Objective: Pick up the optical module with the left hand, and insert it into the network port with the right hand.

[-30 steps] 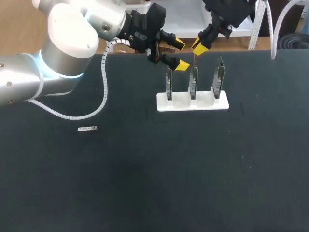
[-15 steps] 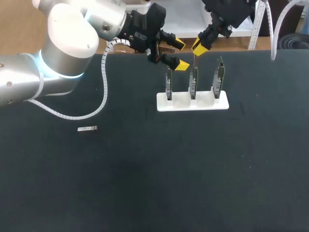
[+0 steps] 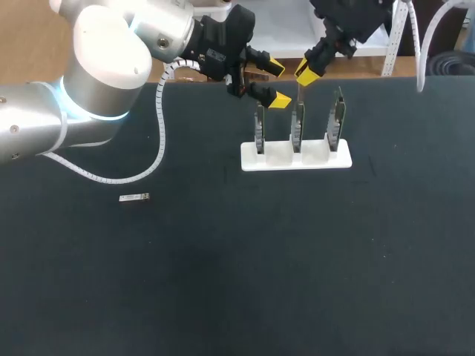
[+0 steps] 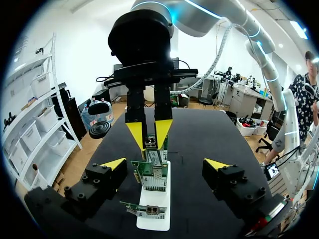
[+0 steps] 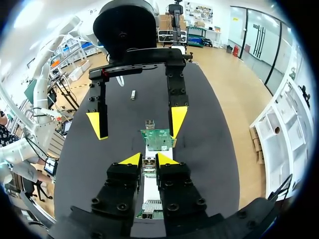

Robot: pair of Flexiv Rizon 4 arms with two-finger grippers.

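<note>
White rack (image 3: 295, 158) of upright green circuit boards (image 3: 296, 127) blocks far centre; left gripper (image 3: 275, 83), right gripper (image 3: 306, 72) crowd above. Small silver optical module (image 3: 134, 197): approachable from overhead.

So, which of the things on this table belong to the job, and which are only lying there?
For the job: optical module, lying loose on the table; three boards with ports, upright in the white holder; left gripper, open; right gripper, over the middle one.
Only there: the black table itself; the white coiled cable hanging from the left arm.
</note>
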